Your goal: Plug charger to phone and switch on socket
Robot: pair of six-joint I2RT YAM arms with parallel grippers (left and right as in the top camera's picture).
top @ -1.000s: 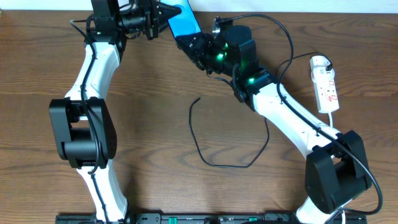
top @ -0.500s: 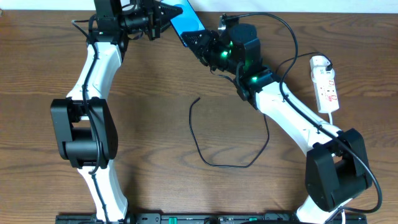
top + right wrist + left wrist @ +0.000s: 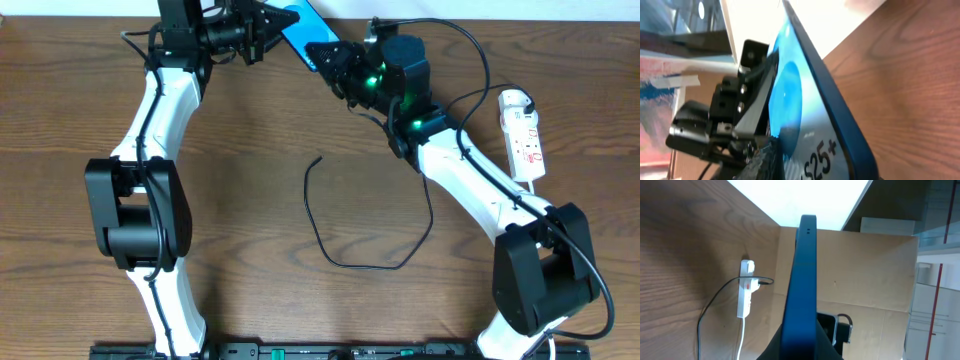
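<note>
The phone (image 3: 301, 22), with its bright blue screen, is lifted at the table's far edge and held from one side. My left gripper (image 3: 273, 22) is shut on its left end; in the left wrist view the phone (image 3: 802, 275) stands edge-on between the fingers (image 3: 801, 347). My right gripper (image 3: 327, 53) is closing around its lower end; the right wrist view shows the screen (image 3: 805, 115) with "S25+" text. The charger cable (image 3: 345, 262) lies looped on the table, its tip (image 3: 318, 157) free. The socket (image 3: 524, 135) lies at the right and also shows in the left wrist view (image 3: 745, 290).
A thick white cord (image 3: 535, 190) runs from the socket toward the front. The black cable rises past my right arm (image 3: 470, 190) toward the socket. A cardboard panel (image 3: 865, 280) stands beyond the table's right edge.
My left gripper has carried the phone a little farther back and to the right. The cable and socket have not moved.
</note>
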